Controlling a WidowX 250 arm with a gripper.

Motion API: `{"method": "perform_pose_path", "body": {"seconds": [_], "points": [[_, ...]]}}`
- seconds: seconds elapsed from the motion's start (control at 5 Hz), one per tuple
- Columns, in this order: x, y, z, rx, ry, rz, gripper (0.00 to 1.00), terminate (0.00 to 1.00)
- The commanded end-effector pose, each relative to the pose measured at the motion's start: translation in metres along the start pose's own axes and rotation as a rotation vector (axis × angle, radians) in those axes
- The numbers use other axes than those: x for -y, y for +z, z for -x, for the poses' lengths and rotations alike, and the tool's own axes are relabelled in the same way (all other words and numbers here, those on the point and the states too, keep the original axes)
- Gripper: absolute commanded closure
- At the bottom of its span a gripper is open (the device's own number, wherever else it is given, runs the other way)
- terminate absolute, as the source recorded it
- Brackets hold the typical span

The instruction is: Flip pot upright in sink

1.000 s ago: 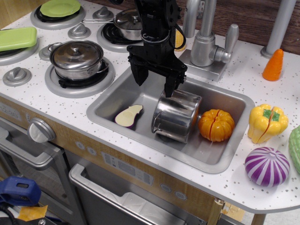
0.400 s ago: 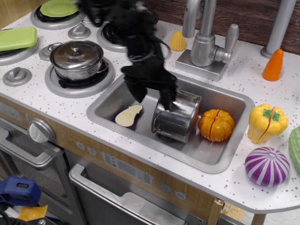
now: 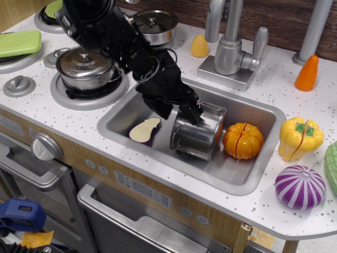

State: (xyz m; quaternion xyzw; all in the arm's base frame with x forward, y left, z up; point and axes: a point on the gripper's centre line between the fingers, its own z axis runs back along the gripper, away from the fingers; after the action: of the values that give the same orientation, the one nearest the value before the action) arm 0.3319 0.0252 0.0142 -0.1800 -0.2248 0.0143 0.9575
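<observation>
The steel pot (image 3: 199, 133) lies on its side in the middle of the sink (image 3: 118, 122), between an eggplant half and an orange pumpkin. My black gripper (image 3: 177, 111) reaches down into the sink from the upper left, tilted. Its jaws stand apart, just at the pot's upper left edge. One finger (image 3: 190, 113) is against the pot's top rim, the other (image 3: 161, 108) hangs left of the pot above the eggplant. The jaws do not close on anything. The arm hides part of the sink's back left corner.
An eggplant half (image 3: 144, 130) and a pumpkin (image 3: 243, 140) lie in the sink. The faucet (image 3: 230, 50) stands behind it. A lidded pot (image 3: 86, 65) sits on the left burner, another (image 3: 154, 26) at the back. A yellow pepper (image 3: 299, 138), a purple onion (image 3: 299, 186) and a carrot (image 3: 307, 73) sit on the right counter.
The arm has swung from straight above the sink to reaching in from the upper left, and the gripper has tilted and dropped to the pot's upper left edge. The pot has not visibly moved.
</observation>
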Motion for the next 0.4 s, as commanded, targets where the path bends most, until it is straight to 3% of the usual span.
{"method": "perform_pose_path", "body": {"seconds": [0.0,0.2], "points": [[-0.0025,0.0158,-0.0173,0.153,-0.009,0.137,0.00,0.00],[-0.0023,0.0139,-0.0146,0.179,0.036,0.221,0.00,0.00]]}}
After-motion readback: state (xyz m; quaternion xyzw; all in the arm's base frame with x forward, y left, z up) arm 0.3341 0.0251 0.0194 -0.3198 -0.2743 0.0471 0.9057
